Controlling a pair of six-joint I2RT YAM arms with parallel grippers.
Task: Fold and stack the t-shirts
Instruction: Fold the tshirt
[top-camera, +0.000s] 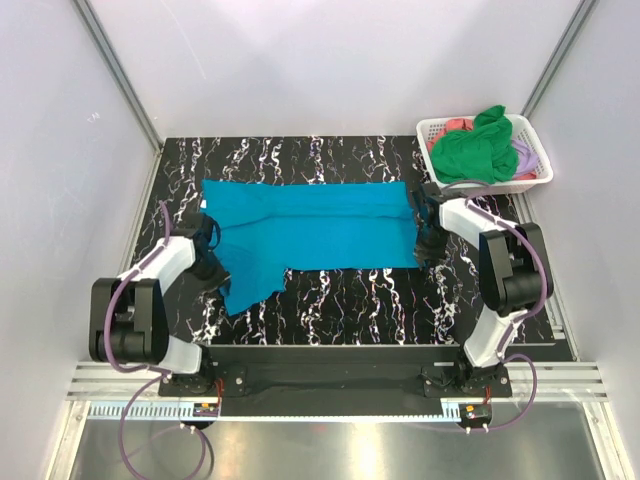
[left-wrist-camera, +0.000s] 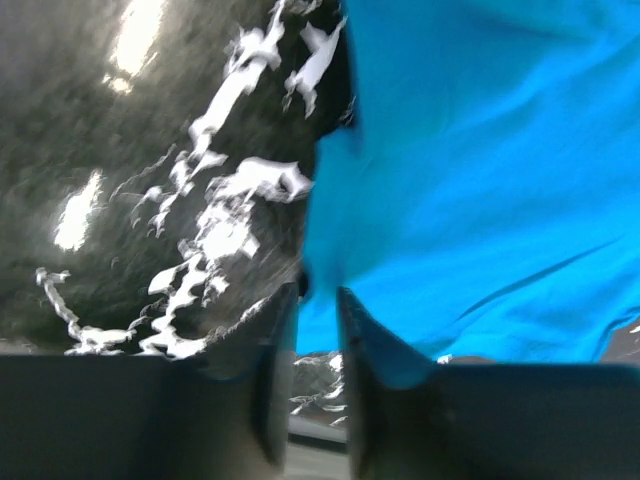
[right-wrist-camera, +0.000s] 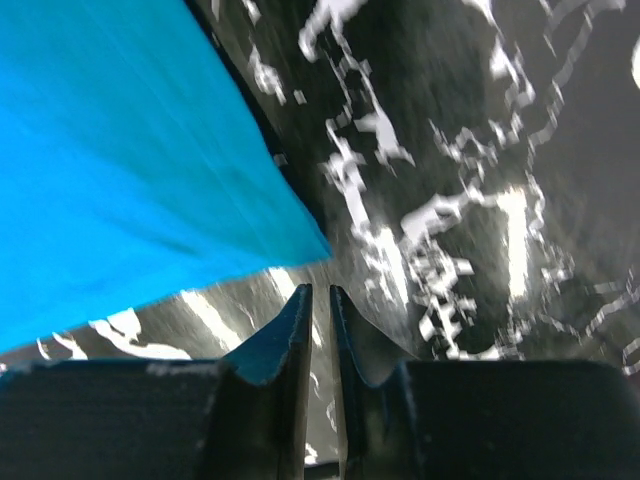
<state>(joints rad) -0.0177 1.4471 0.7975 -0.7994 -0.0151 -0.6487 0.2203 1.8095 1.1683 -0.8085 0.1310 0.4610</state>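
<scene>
The teal-blue t-shirt (top-camera: 320, 225) lies spread across the black marbled table, one part hanging toward the front left. My left gripper (top-camera: 212, 255) sits at the shirt's left edge. In the left wrist view its jaws (left-wrist-camera: 318, 300) stand close together with the shirt (left-wrist-camera: 480, 180) just beyond the tips, not gripped. My right gripper (top-camera: 430, 245) is at the shirt's front right corner. In the right wrist view the gripper (right-wrist-camera: 320, 295) is shut and empty, and the shirt's corner (right-wrist-camera: 120, 170) lies just beyond the tips, apart from them.
A white lattice basket (top-camera: 540, 165) stands at the back right and holds a bright green shirt (top-camera: 475, 150), a coral-pink one (top-camera: 455, 125) and a lilac one (top-camera: 522, 152). White walls enclose the table on three sides.
</scene>
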